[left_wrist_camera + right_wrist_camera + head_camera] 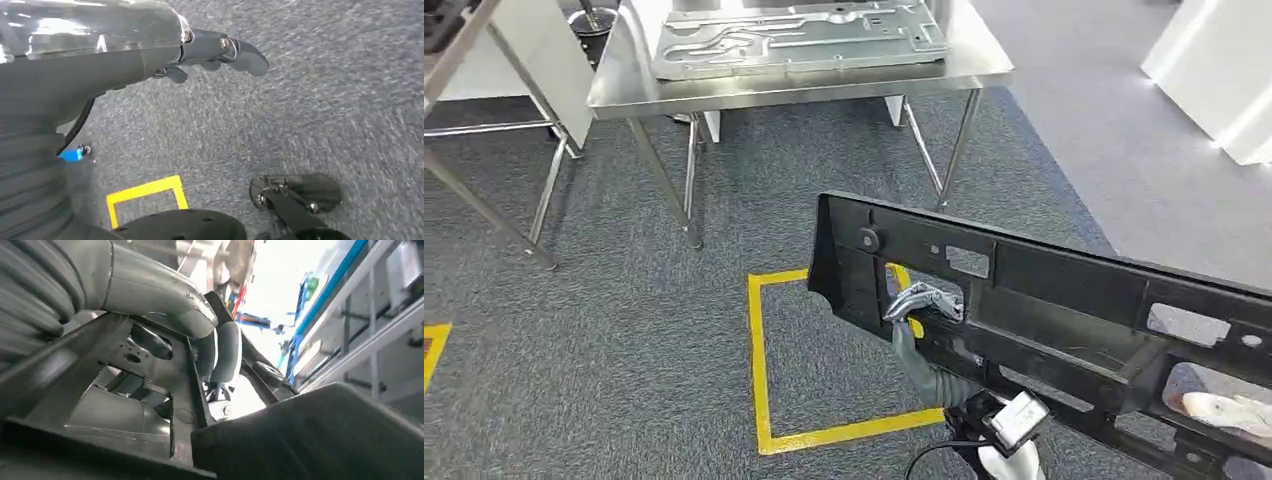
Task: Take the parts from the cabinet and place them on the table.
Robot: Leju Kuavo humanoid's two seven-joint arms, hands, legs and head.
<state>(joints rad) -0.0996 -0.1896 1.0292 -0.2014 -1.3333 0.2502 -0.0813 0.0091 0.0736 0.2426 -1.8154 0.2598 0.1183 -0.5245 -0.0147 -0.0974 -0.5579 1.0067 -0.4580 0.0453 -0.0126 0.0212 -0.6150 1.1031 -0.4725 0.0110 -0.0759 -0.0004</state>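
Hanging over the carpet, the left hand (220, 52) has its fingers open, holding nothing; further right, the right hand (921, 303) grips the long black plastic part (1044, 300) through an opening, short of the steel table (804, 85). Rigid, probably light yet unwieldy, it suits a mid-frame hold.
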